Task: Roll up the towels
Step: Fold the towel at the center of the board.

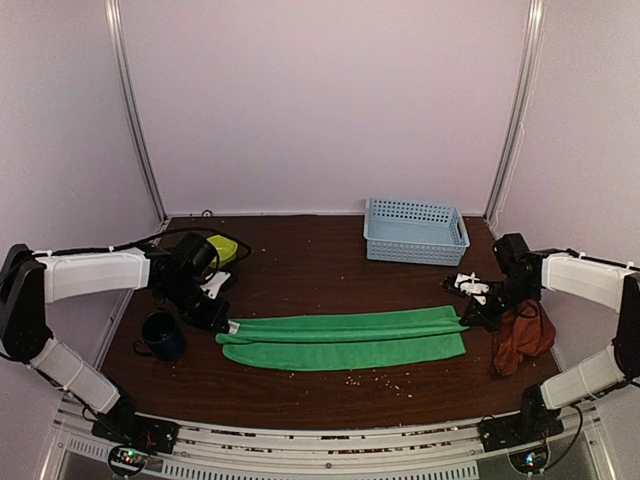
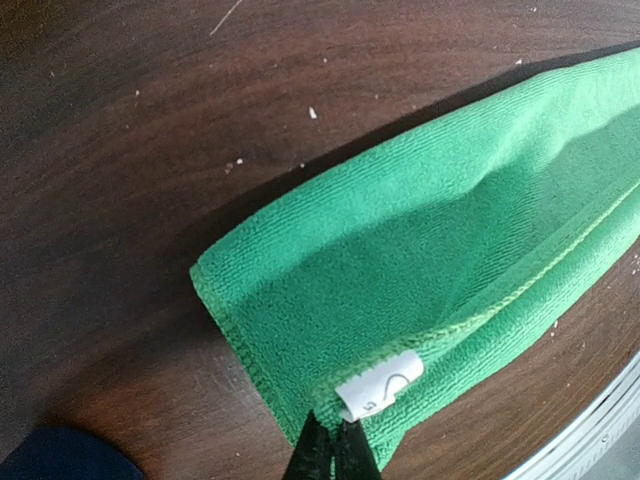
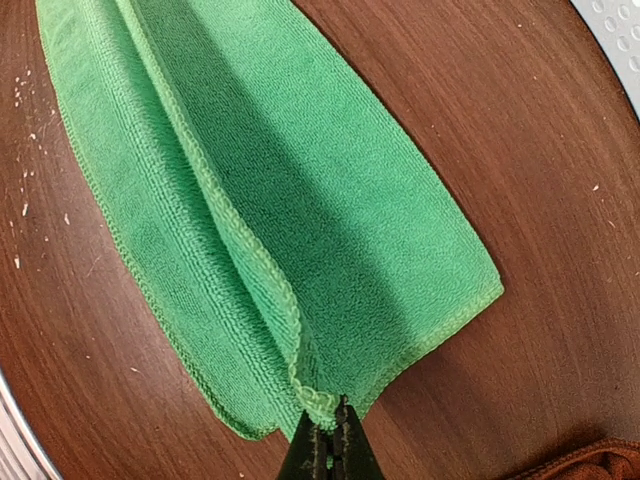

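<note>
Looped-pile green towel [image 1: 345, 340] with a stitched hem lies folded lengthwise in a long strip across the dark wood counter [image 1: 300, 265]. Its white tag [image 2: 380, 385] has a curled mark I can't read. Left gripper [image 2: 333, 437] pinches the tag corner and right gripper [image 3: 330, 430] pinches the far end's hem; the rust towel [image 1: 522, 338] is crumpled at the counter's right edge, partly hidden by the right arm [image 1: 580, 278].

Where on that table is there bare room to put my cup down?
Widest free patch: the table behind the green towel, between the yellow-green object and blue basket. A narrower crumb-dotted strip runs between that towel and the near edge. Both ends are crowded: mug and left gripper at one, rust towel and right gripper at the other.
</note>
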Controlling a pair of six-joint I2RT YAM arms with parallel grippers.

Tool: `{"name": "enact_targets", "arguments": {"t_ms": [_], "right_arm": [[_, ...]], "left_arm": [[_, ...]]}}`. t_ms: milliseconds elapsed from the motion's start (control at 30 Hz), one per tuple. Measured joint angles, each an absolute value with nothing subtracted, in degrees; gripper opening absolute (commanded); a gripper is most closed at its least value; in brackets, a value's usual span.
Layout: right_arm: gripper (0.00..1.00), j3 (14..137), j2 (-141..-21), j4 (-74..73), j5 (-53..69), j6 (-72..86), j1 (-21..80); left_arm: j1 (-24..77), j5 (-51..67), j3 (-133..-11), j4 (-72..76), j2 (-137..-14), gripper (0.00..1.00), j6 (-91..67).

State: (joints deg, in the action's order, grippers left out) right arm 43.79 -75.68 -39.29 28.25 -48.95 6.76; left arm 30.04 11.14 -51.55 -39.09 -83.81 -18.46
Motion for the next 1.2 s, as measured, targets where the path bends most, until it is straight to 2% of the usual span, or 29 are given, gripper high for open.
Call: {"name": "enact_targets", "arguments": {"t_ms": [300, 400, 467, 567, 633, 767, 833, 900, 967, 1033, 1200], "right_arm": [[0.04, 40.7, -77.1, -39.2, 28.0, -52.4, 6.8], [0.14, 40.2, -78.0, -39.2, 28.0, -53.5, 6.7], [0.23, 39.8, -78.4, -39.4, 28.0, -54.3, 6.7], [0.29, 39.3, -78.4, -40.8, 27.0, -55.6, 6.7], [0.30, 38.9, -77.6, -42.2, 26.6, -56.6, 6.6], [0.31, 39.2, -72.1, -45.9, 26.6, -56.6, 6.6], [0.31, 40.8, -69.5, -47.7, 27.5, -55.8, 6.6], [0.28, 42.9, -69.2, -47.9, 28.9, -54.3, 6.5], [0.26, 45.1, -70.4, -45.9, 30.4, -51.1, 6.5], [0.26, 47.2, -73.7, -43.0, 31.4, -47.8, 6.6], [0.24, 55.1, -87.0, -39.0, 32.1, -41.4, 8.6]], "left_arm": [[30.0, 11.6, -50.1, -39.1, -84.2, 0.00, -19.1], [30.0, 11.8, -49.3, -39.1, -84.6, 0.00, -19.5], [30.0, 11.9, -48.7, -39.2, -84.7, 0.19, -19.8], [30.0, 11.8, -47.6, -40.2, -84.3, 0.37, -20.6], [30.0, 11.8, -47.3, -41.9, -83.1, 0.43, -21.2], [30.0, 11.7, -49.0, -45.9, -78.2, 0.46, -22.0], [30.0, 11.8, -51.9, -47.0, -76.4, 0.52, -21.8], [30.0, 11.8, -54.7, -46.8, -75.7, 0.48, -21.5], [30.0, 11.9, -58.3, -46.2, -76.9, 0.32, -21.2], [30.0, 12.0, -63.0, -46.2, -81.3, 0.22, -21.0], [30.0, 14.9, -71.5, -44.5, -96.4, 0.20, -19.4]]}}
